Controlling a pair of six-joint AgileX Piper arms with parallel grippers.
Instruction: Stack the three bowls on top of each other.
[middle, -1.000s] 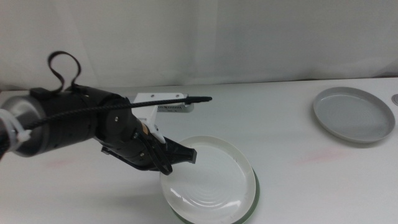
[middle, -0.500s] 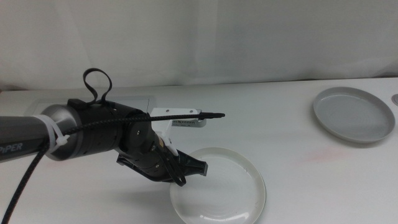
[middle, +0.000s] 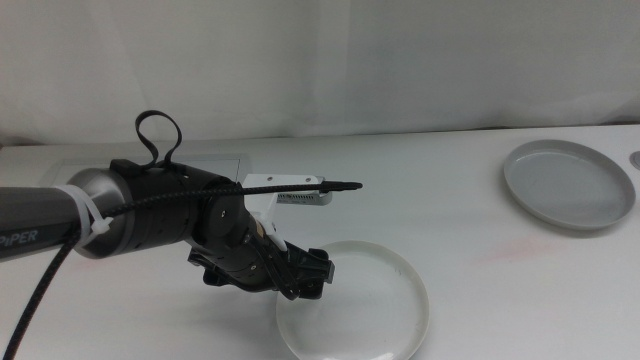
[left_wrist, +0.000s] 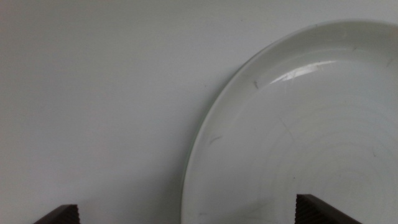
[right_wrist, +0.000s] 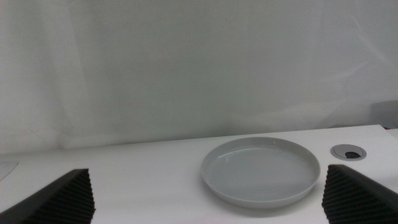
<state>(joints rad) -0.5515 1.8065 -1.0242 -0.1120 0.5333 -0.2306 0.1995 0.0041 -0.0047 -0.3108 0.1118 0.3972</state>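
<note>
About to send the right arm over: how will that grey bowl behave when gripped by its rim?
The grey bowl looks rigid, so it should keep its shape. Its smooth, slightly glossy surface may be slippery. Wide and shallow, it will likely tilt when held at one edge by the right gripper, which waits open, facing it.

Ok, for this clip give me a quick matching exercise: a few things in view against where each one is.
Things:
1. white bowl
2. grey bowl
3. left gripper
4. white panel

Places:
A. far right of the table
B. over the near bowl's left rim, jaws open
C. front centre of the table
D. behind the left arm, flat on the table

Pairs: 1-C, 2-A, 3-B, 4-D
</note>
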